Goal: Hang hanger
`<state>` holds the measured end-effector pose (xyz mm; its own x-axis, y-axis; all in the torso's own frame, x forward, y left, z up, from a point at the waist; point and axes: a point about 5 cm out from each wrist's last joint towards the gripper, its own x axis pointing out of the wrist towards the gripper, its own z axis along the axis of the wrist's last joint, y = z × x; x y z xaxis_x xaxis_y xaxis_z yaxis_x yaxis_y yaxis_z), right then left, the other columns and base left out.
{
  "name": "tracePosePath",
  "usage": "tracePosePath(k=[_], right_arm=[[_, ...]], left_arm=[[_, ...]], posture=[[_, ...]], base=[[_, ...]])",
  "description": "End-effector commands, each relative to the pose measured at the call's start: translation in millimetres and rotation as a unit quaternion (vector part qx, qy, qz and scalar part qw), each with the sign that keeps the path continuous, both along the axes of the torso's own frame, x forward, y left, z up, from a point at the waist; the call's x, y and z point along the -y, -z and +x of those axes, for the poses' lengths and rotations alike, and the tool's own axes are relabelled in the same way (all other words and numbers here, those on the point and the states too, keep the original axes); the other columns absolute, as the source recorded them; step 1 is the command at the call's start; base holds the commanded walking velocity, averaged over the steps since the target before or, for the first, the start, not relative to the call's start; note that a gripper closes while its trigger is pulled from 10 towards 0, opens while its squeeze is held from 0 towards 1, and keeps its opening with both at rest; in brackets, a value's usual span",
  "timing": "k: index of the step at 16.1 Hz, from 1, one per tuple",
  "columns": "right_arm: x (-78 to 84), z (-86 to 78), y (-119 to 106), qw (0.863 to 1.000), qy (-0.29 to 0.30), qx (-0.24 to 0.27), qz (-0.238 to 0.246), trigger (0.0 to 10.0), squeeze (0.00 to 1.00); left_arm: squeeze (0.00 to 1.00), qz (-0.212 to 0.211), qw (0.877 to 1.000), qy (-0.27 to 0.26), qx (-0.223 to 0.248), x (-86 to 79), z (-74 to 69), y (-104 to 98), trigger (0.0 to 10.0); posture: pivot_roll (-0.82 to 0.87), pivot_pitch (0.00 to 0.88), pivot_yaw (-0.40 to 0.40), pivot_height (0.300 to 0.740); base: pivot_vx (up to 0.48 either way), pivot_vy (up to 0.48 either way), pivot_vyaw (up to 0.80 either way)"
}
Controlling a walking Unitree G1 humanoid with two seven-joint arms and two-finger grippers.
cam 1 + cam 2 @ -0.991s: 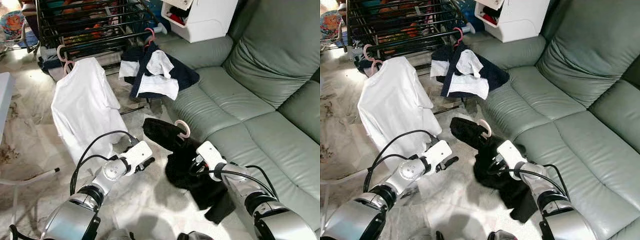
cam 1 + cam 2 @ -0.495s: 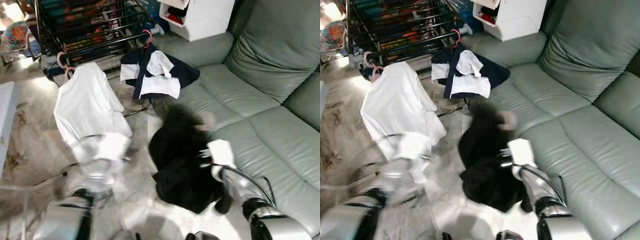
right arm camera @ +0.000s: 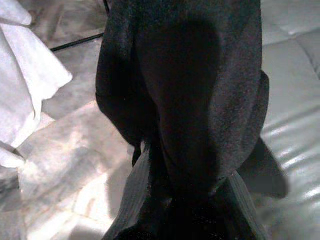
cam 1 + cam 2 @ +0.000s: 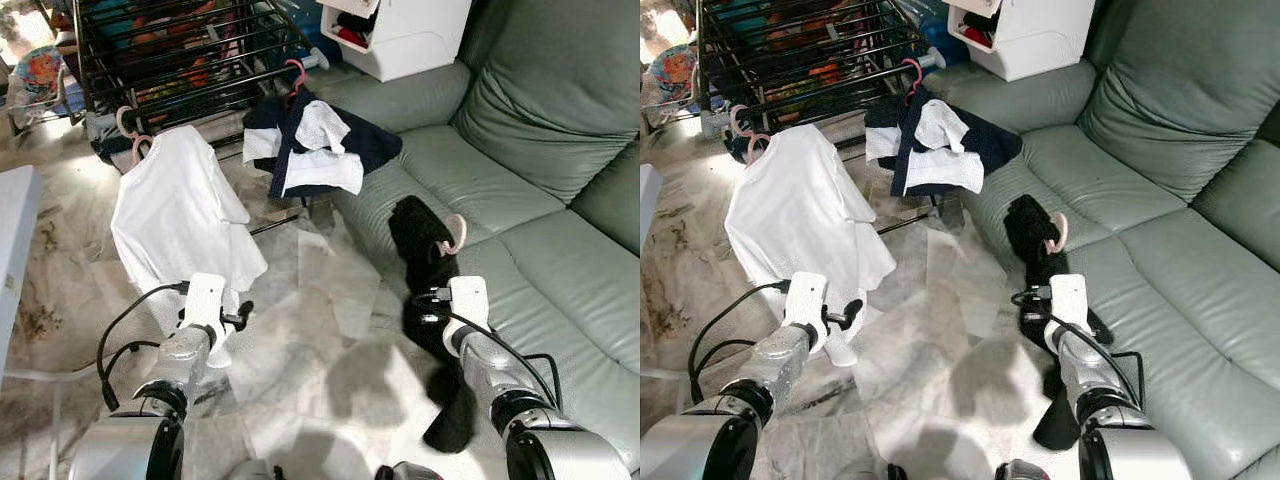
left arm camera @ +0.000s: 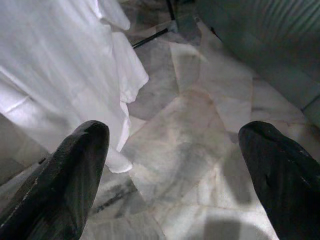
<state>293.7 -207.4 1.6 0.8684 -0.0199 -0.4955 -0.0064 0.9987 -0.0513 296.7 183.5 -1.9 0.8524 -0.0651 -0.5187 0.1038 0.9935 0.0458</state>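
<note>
A black garment (image 4: 412, 232) on a pink hanger (image 4: 456, 234) is held up by my right gripper (image 4: 432, 304) beside the sofa's front edge. The lower part of the garment drapes down past my forearm toward the floor. In the right wrist view the black garment (image 3: 190, 90) is between the fingers. My left gripper (image 4: 238, 316) is low over the marble floor, open and empty, next to the hem of a white shirt (image 4: 175, 215). That shirt hangs on a pink hanger (image 4: 128, 125) from the black drying rack (image 4: 180, 60).
A navy and white garment (image 4: 315, 150) hangs from the rack on another pink hanger (image 4: 297, 72). The green sofa (image 4: 520, 200) runs along the right. A white cabinet (image 4: 400, 35) stands behind it. Bare marble floor (image 4: 320, 330) lies between my arms.
The right arm swung the black garment and its hanger rightward, up against the sofa edge. The left arm drew back to the left, near the white shirt's hem. The camera shifted slightly.
</note>
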Motion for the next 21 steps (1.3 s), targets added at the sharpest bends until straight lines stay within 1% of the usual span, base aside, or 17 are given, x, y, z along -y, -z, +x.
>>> tracePosePath(k=[1,2,5,6,7,9,13,15,18,21], right_arm=[[-7.1,4.0,-2,1.000,0.006,0.001,0.006,0.0,0.00],[-7.8,2.4,0,1.000,0.008,-0.004,0.003,0.0,0.00],[-13.6,-4.6,9,1.000,0.004,-0.022,0.006,0.0,0.00],[-14.2,-5.1,9,1.000,0.004,-0.023,0.007,0.0,0.00],[-13.9,-5.2,9,1.000,0.005,-0.023,0.005,0.0,0.00],[-15.1,-6.5,11,1.000,-0.002,-0.031,0.003,0.0,0.00],[-15.6,-5.2,10,0.999,-0.014,-0.032,-0.004,0.0,0.00],[-14.5,-5.2,10,0.999,-0.012,-0.031,0.001,0.0,0.00],[-10.2,-10.8,13,0.999,-0.006,-0.034,0.004,0.0,0.00],[-7.5,-15.5,17,0.999,-0.003,-0.039,0.006,0.0,0.00]], left_arm=[[1.00,0.008,0.999,-0.050,-0.009,-15.9,-0.1,-1,10.0],[1.00,0.005,0.998,-0.065,-0.014,-19.4,-1.3,0,10.0],[1.00,0.013,0.992,-0.119,-0.030,-37.1,-8.3,3,10.0],[1.00,0.012,0.991,-0.127,-0.032,-39.6,-9.8,4,10.0],[1.00,0.015,0.989,-0.145,-0.039,-45.4,-13.9,7,10.0],[1.00,0.011,0.987,-0.155,-0.047,-47.7,-19.5,11,10.0],[1.00,0.004,0.984,-0.170,-0.046,-47.3,-20.1,12,10.0],[1.00,0.007,0.983,-0.176,-0.047,-50.8,-22.5,13,10.0],[1.00,0.004,0.979,-0.196,-0.053,-58.5,-29.0,16,10.0],[1.00,0.003,0.978,-0.199,-0.062,-60.7,-35.3,20,10.0]], posture=[[-0.12,0.000,0.106,0.740],[-0.12,0.000,0.106,0.740],[-0.12,0.000,0.111,0.740],[-0.12,0.000,0.108,0.740],[-0.12,0.000,0.108,0.740],[-0.11,0.000,0.095,0.740],[-0.09,0.000,0.067,0.740],[-0.09,0.000,0.066,0.740],[-0.09,0.000,0.065,0.740],[-0.10,0.000,0.070,0.740]], base=[[0.000,0.000,0.00],[0.000,0.000,0.00],[0.000,0.000,0.00],[0.000,0.000,0.00],[0.000,0.000,0.00],[0.000,0.000,0.00],[0.000,0.000,0.00],[0.000,0.000,0.00],[0.000,0.000,0.00],[0.000,0.000,0.00]])
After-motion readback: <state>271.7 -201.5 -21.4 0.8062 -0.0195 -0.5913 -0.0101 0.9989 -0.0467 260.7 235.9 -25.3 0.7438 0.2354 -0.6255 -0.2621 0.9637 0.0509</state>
